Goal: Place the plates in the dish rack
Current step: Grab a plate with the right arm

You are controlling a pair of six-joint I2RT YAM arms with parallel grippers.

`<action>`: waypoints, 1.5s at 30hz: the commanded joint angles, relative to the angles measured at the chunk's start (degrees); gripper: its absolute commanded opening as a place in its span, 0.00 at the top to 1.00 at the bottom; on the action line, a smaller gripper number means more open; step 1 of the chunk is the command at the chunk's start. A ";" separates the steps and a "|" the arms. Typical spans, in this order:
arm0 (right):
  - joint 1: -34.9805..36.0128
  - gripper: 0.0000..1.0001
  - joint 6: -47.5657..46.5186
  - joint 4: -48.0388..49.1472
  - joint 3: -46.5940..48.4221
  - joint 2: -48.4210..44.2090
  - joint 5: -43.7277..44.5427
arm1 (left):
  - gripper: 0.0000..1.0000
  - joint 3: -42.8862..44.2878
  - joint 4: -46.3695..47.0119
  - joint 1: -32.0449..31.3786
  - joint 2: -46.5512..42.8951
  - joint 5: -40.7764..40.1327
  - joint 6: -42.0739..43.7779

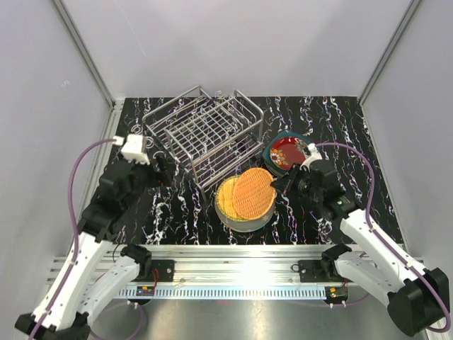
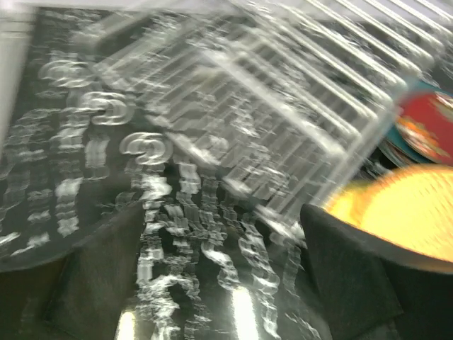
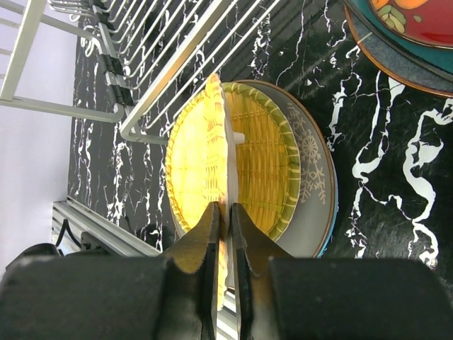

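My right gripper (image 3: 225, 212) is shut on the rim of an orange woven plate (image 3: 191, 156), held on edge just above a stack beside the rack. In the top view this plate (image 1: 255, 191) tilts over the stack. Below it lie a second woven plate with a green rim (image 3: 269, 163) and a grey plate with white figures (image 3: 315, 177). A red patterned plate (image 1: 289, 151) lies on a dark teal plate (image 1: 272, 157) at the right. The wire dish rack (image 1: 205, 131) holds nothing. My left gripper (image 1: 164, 170) is open and empty by the rack's left front; its wrist view is blurred.
The black marbled table (image 1: 177, 212) is walled by grey panels on three sides. A metal rail (image 1: 233, 255) runs along the near edge. In the left wrist view the rack (image 2: 283, 106) fills the top, with the orange plate (image 2: 396, 205) at the right.
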 commanded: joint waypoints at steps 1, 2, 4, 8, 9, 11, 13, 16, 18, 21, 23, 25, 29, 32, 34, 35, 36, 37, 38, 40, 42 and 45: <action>0.16 1.00 1.41 2.42 -0.54 -2.85 1.11 | 0.19 5.61 -2.00 -0.41 4.84 20.61 -1.72; 0.16 1.00 1.50 2.68 -1.77 -3.21 1.28 | 0.22 6.06 -2.26 -0.76 5.46 22.38 -2.25; 0.25 1.00 1.94 2.77 -2.83 -4.52 1.99 | 0.33 5.63 -1.74 -1.73 5.47 25.29 -4.52; 0.25 1.00 2.12 2.16 -4.76 -6.29 2.78 | 0.55 1.42 0.89 -6.99 3.19 24.07 -7.96; 0.25 1.00 2.12 2.07 -4.85 -6.55 2.95 | 0.59 0.62 1.77 -7.96 2.31 22.85 -8.66; 0.17 1.00 2.03 1.81 -5.29 -6.73 3.13 | 0.69 -2.02 4.04 -10.68 1.69 21.96 -10.33; 0.25 1.00 2.21 2.07 -5.91 -6.64 3.04 | 0.79 -4.73 5.90 -12.53 1.34 19.85 -12.27; 0.25 1.00 2.56 3.47 -6.96 -6.29 2.96 | 0.80 -7.20 10.29 -17.97 4.13 17.13 -13.24; 0.16 1.00 3.17 3.92 -7.40 -5.76 2.78 | 0.79 -7.30 11.53 -25.43 7.03 7.71 -12.28; 0.16 1.00 3.61 4.71 -7.93 -5.32 2.78 | 0.85 -5.72 12.49 -37.04 17.30 -3.49 -10.43; 0.16 1.00 3.61 4.53 -7.93 -5.32 2.87 | 0.89 -4.75 15.46 -39.95 24.67 -3.80 -11.13; 0.16 1.00 3.61 4.18 -7.84 -5.67 3.13 | 0.89 -5.19 17.93 -40.40 28.22 -3.80 -12.27; 0.17 1.00 3.18 2.87 -8.19 -6.55 4.36 | 0.92 -4.75 21.90 -40.49 35.26 -6.17 -13.15; 0.08 1.00 2.56 1.90 -8.37 -7.60 4.89 | 0.95 -4.40 22.86 -40.49 38.68 -9.15 -13.77; 0.16 1.00 2.21 1.20 -8.46 -8.48 4.89 | 0.96 -4.57 23.83 -40.49 39.92 -9.59 -13.85; 0.08 1.00 2.12 1.02 -8.55 -8.75 4.98 | 0.96 -4.84 25.23 -40.49 40.18 -9.33 -13.85; 0.16 1.00 2.03 1.02 -8.81 -9.18 5.06 | 0.96 -4.75 25.68 -40.40 41.06 -9.25 -13.59; 0.08 0.99 1.95 1.02 -8.98 -9.36 4.98 | 0.96 -4.66 25.94 -40.49 41.59 -9.33 -13.50; 0.16 0.99 2.12 1.10 -9.25 -9.62 4.63 | 0.96 -4.49 26.38 -40.40 42.20 -9.33 -13.50; 0.08 0.96 2.56 1.80 -10.04 -9.89 4.01 | 0.95 -3.70 26.56 -40.40 44.04 -9.33 -13.59; 0.08 0.93 2.91 2.42 -10.74 -9.72 3.57 | 0.96 -3.17 27.35 -40.40 45.71 -8.98 -13.42; 0.08 0.92 2.82 2.69 -10.92 -8.75 2.96 | 0.97 -1.51 26.21 -40.40 49.32 -8.81 -13.33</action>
